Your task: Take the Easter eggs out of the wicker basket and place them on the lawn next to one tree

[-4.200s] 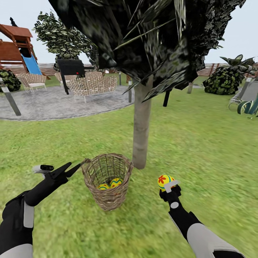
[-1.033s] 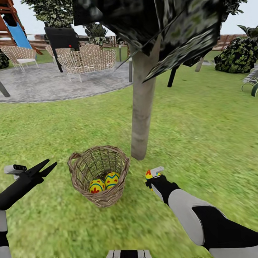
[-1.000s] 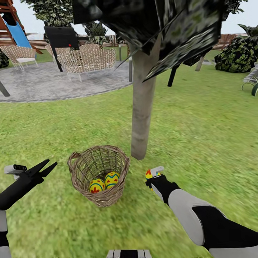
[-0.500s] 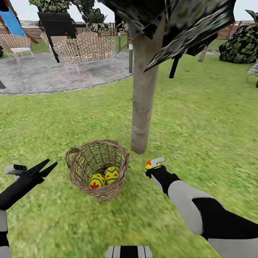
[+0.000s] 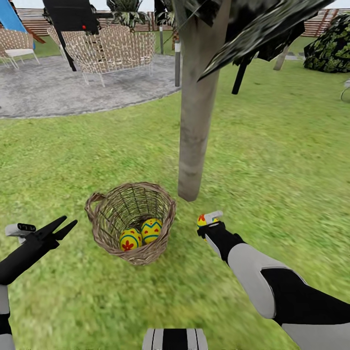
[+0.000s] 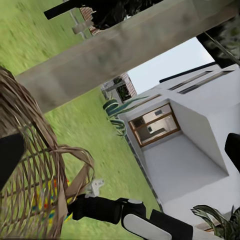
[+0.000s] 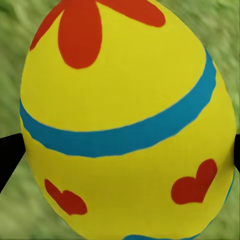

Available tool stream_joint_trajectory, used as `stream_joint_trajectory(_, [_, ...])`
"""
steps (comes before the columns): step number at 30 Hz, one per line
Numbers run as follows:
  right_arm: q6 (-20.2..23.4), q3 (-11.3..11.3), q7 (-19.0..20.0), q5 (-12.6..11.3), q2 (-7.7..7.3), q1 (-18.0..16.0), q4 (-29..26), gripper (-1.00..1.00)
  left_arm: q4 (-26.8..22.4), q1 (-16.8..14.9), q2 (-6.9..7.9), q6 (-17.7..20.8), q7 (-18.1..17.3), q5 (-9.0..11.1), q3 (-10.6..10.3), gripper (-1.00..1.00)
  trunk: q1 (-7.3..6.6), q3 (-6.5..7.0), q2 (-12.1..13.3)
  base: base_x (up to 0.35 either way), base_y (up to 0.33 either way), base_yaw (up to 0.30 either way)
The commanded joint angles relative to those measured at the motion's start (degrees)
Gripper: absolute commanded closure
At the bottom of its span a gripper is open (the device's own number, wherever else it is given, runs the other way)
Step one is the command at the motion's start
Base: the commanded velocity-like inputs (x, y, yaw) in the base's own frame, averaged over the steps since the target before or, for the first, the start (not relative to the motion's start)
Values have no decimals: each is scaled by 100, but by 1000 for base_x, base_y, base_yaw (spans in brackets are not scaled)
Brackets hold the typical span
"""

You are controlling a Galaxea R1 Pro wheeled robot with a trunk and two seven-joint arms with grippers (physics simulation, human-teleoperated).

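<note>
The wicker basket (image 5: 130,222) stands on the lawn (image 5: 272,155) just left of the tree trunk (image 5: 195,131), with two Easter eggs (image 5: 141,234) lying in it. My right gripper (image 5: 207,222) is shut on the third Easter egg (image 7: 127,120), low over the grass right of the basket and in front of the trunk base. My left gripper (image 5: 62,228) hangs open left of the basket, nothing between its fingers. The left wrist view catches the basket's rim (image 6: 30,170), the trunk (image 6: 120,45) and my right arm (image 6: 130,217).
A grey paved patio (image 5: 73,90) with wicker chairs (image 5: 109,48) lies at the back left. Dark leaf blocks (image 5: 262,29) hang overhead. A bush (image 5: 330,48) sits far right. A white house (image 6: 195,135) shows in the left wrist view.
The head camera has tilted down, so the whole scene has slid upward. My right gripper with the egg has dropped lower toward the grass near the trunk since the oldest frame. The left arm holds still.
</note>
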Motion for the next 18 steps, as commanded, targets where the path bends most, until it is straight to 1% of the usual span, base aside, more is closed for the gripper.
stream_joint_trajectory(1, [1,1,-1,1,0,0,-4,100,0,0,3,0,0,8,0,-100,2,-23,-2,0,0,0])
stream_joint_trajectory(2, [2,1,-1,1,0,0,-5,100,0,0,6,-1,0,57,0,-100,5,-45,-3,0,0,0])
stream_joint_trajectory(3, [2,1,0,1,0,0,-5,100,0,0,7,-5,0,150,-3,-100,7,-67,-4,0,0,0])
stream_joint_trajectory(4, [2,1,1,1,0,0,-5,100,0,0,12,-7,5,285,-6,-100,10,-89,-6,0,0,0])
stream_joint_trajectory(6, [2,1,-1,1,0,0,-5,100,1,0,16,-8,8,377,-8,-100,15,-134,-8,0,0,0])
stream_joint_trajectory(9, [2,1,-5,4,-6,0,-10,100,2,0,20,-9,9,406,-9,-100,23,-200,-12,0,0,0])
stream_joint_trajectory(18, [2,1,0,1,-16,0,-24,100,8,0,43,-9,9,410,-9,-100,46,-400,-24,0,0,0])
